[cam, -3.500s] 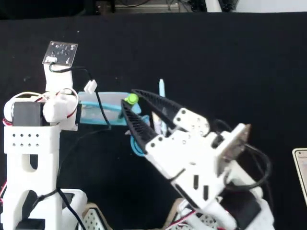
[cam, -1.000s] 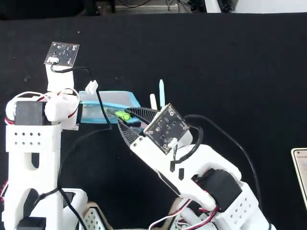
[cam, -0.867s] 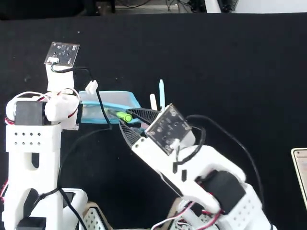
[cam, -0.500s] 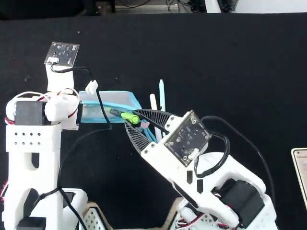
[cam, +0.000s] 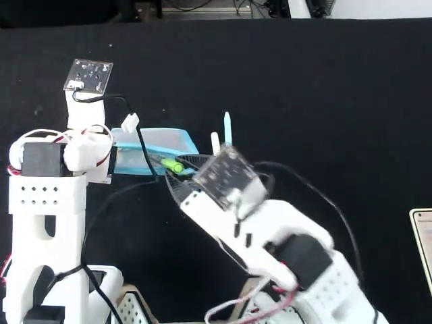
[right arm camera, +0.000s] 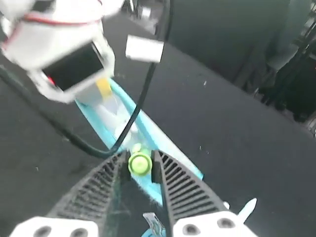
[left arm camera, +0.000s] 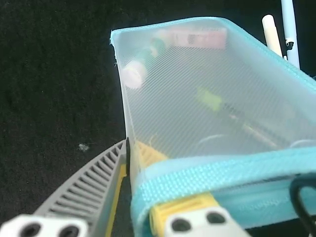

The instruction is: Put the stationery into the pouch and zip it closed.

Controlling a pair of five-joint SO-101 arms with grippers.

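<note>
Illumination: even and diffuse; the source could not be placed.
High view: no hard shadows were recorded on the matte black table (cam: 337, 101). The white arm housing (cam: 40, 202) was rendered very bright against it. A pale band (cam: 378, 7) was noted at the far edge.
Left wrist view: the pouch (left arm camera: 197, 98) was lit through, its contents veiled by the mesh.
Right wrist view: the green marker (right arm camera: 139, 163) was shown vivid, the background left dim.

Quick count: one pouch (cam: 162, 139), one green marker (cam: 174, 164), two loose pens (white pen (cam: 215, 142), light blue pen (cam: 227, 127)), two arms (left arm (cam: 44, 202), right arm (cam: 270, 229)). Inside the mesh, at least two more: a pink piece (left arm camera: 197, 37) and a white-capped marker (left arm camera: 133, 75).
</note>
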